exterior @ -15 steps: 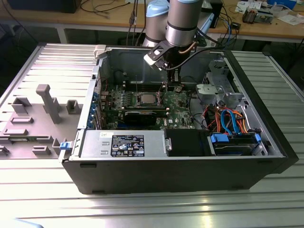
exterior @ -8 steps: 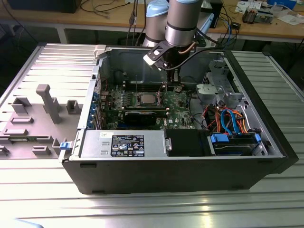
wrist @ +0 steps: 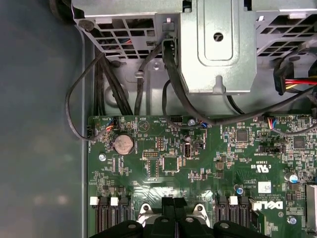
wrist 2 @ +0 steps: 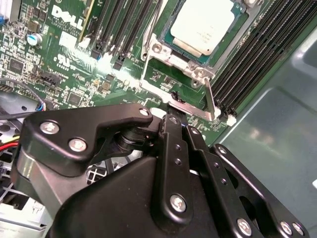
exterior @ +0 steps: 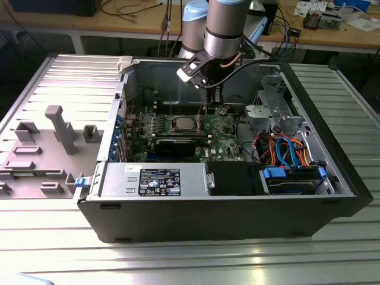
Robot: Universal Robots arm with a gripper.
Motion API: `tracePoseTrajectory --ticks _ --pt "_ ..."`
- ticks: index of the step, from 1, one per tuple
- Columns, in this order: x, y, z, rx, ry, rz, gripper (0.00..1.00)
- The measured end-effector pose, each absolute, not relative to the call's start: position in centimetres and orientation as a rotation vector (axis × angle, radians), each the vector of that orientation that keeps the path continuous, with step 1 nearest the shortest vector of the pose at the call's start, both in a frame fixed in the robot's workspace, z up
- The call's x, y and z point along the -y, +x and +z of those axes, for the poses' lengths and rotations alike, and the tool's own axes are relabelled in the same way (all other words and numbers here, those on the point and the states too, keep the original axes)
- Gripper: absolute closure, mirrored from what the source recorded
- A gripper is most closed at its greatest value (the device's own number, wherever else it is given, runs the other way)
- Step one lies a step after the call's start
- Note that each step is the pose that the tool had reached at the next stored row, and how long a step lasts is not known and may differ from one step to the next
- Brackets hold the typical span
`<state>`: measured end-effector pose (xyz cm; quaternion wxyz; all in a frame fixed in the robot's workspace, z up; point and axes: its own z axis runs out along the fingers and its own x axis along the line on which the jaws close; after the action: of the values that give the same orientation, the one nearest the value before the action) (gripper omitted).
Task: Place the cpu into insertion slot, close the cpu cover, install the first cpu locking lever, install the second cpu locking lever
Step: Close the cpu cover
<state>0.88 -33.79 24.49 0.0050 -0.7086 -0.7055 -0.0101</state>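
Observation:
The cpu [wrist 2: 203, 24], a flat square chip with a silver-grey top, lies in the insertion slot [wrist 2: 157, 48] on the green board [wrist 2: 64, 64]. The cpu cover [wrist 2: 183, 59], a silver frame plate, stands raised off the chip. It stands at the socket's side, and its free edge runs to my fingertips. My gripper [wrist 2: 179, 121] has its black fingers together, right at that cover edge. In the exterior view the gripper [exterior: 209, 105] hangs just to the right of the cpu [exterior: 182, 123]. In the first wrist view the gripper [wrist: 174, 203] points at the board.
Long black memory slots [wrist 2: 257, 54] flank the socket. A metal drive cage [wrist: 213, 44] and black cables [wrist: 119, 84] sit past the board's edge. A black expansion card [exterior: 175, 145] and the power supply [exterior: 154, 178] lie nearer the case front. Grey fixtures [exterior: 59, 127] stand outside.

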Motion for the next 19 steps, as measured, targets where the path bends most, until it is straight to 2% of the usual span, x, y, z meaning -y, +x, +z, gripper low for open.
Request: tracePoseTrajectory --ticks 19 --pt "33.8 -1.8 23.8 2.21 -2.219 -0.031 0.89"
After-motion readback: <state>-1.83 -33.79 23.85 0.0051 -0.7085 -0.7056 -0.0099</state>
